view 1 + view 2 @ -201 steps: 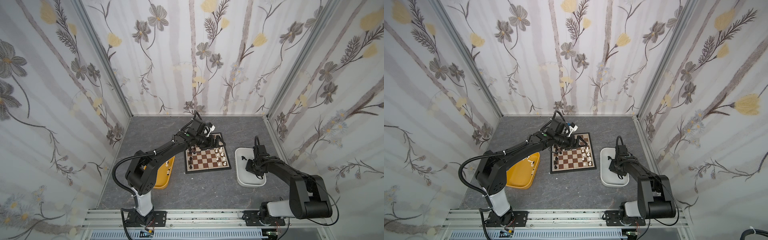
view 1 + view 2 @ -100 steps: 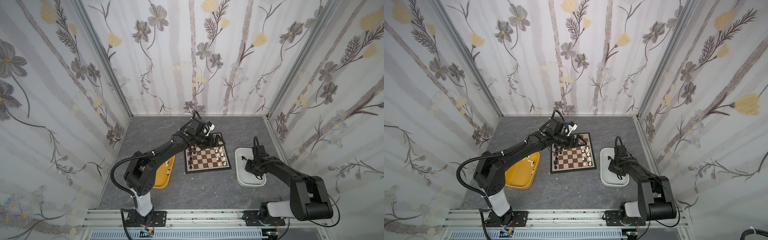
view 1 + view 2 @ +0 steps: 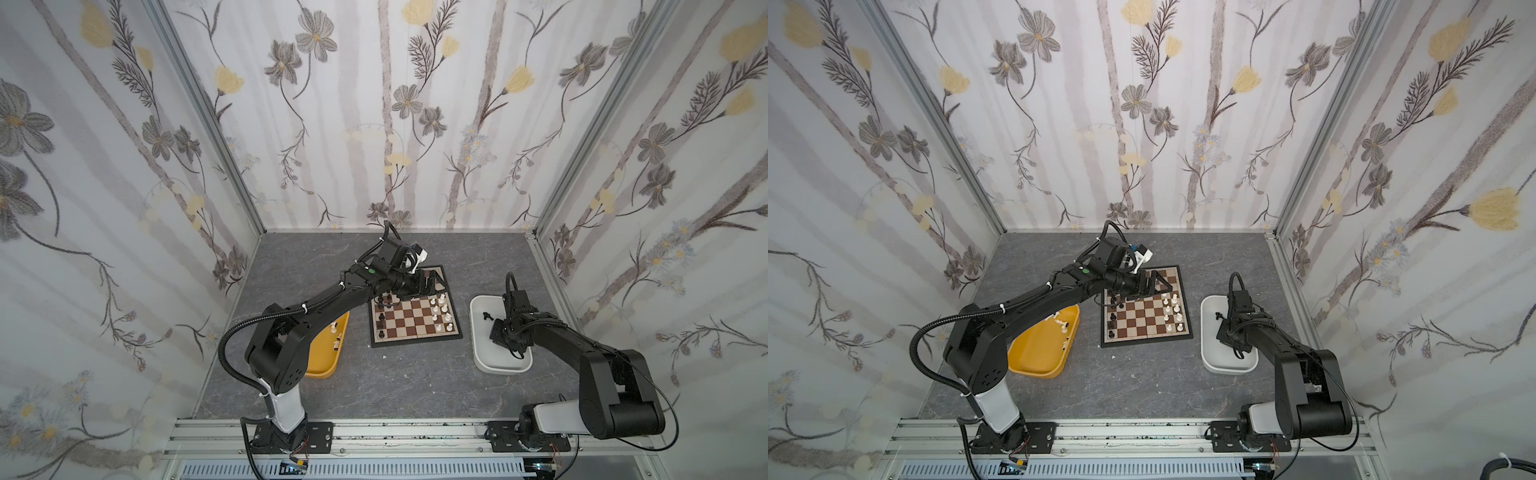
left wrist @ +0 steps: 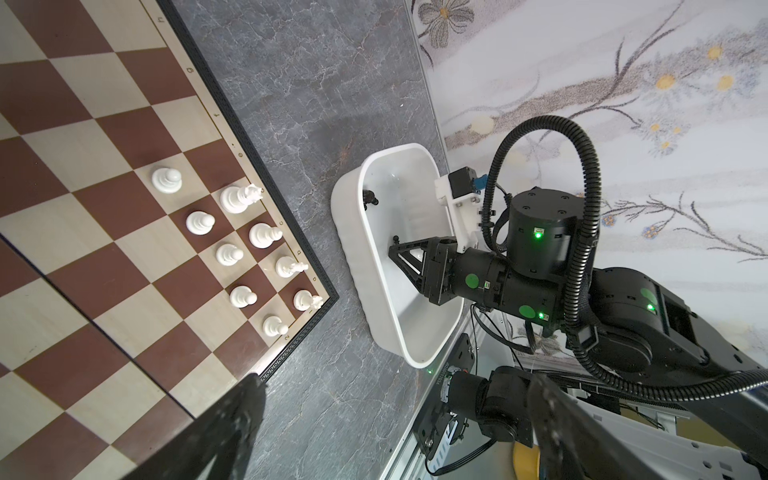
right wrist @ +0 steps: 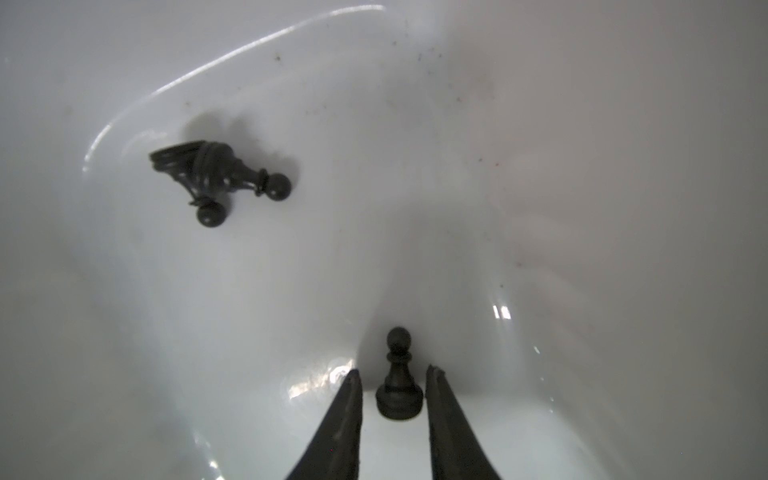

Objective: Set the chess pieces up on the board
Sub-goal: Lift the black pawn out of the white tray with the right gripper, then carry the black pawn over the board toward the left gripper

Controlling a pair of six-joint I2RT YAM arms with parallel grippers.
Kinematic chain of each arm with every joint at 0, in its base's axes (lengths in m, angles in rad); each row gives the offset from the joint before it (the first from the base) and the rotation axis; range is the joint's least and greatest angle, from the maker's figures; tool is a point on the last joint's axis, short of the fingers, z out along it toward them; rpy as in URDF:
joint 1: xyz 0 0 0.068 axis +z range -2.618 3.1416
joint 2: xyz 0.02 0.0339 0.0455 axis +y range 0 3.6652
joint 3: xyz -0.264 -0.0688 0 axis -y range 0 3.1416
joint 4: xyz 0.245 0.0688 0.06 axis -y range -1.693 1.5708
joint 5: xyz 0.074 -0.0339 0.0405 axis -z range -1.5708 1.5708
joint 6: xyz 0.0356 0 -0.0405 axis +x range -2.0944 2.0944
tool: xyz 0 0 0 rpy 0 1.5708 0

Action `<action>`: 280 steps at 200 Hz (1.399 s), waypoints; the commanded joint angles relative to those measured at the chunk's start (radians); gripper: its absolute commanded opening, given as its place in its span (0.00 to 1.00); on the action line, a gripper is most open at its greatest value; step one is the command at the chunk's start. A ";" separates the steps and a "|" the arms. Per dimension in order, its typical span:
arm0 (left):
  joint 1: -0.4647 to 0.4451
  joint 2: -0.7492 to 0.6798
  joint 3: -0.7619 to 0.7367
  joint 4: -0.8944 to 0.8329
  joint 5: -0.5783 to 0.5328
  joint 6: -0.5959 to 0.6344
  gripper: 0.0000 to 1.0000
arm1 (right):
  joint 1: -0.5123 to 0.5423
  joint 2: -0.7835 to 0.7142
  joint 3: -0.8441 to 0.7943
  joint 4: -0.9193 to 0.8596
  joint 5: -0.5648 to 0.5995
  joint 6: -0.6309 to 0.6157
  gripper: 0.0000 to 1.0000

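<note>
The board [image 3: 409, 320] [image 3: 1142, 316] [image 4: 83, 249] lies mid-table, with white chess pieces [image 3: 442, 313] [image 4: 232, 253] in two columns on its right side and black ones [image 3: 384, 303] on its left. My left gripper [image 3: 432, 280] [image 4: 395, 436] hovers open and empty over the board's far right corner. My right gripper [image 5: 392, 374] [image 4: 395, 245] reaches down into the white tub [image 3: 498, 361] [image 4: 353, 232]. Its jaws are narrowly open around a black pawn [image 5: 398, 382], with thin gaps on both sides. Two more black pawns [image 5: 220, 178] [image 3: 486, 316] lie tipped over at the tub's far end.
A yellow tub [image 3: 324, 361] [image 3: 1038, 357] left of the board holds a few white pieces [image 3: 334, 330], partly under my left arm. Flowered walls close in the grey table [image 3: 415, 382] on three sides. A metal rail [image 3: 395, 432] runs along the front.
Both arms stay where they were. My right gripper's jaws have narrowed a little around the black pawn.
</note>
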 commanded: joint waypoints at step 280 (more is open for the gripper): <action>0.062 0.028 0.080 -0.118 0.102 0.059 1.00 | 0.324 -0.275 0.009 0.446 -0.223 -0.284 0.19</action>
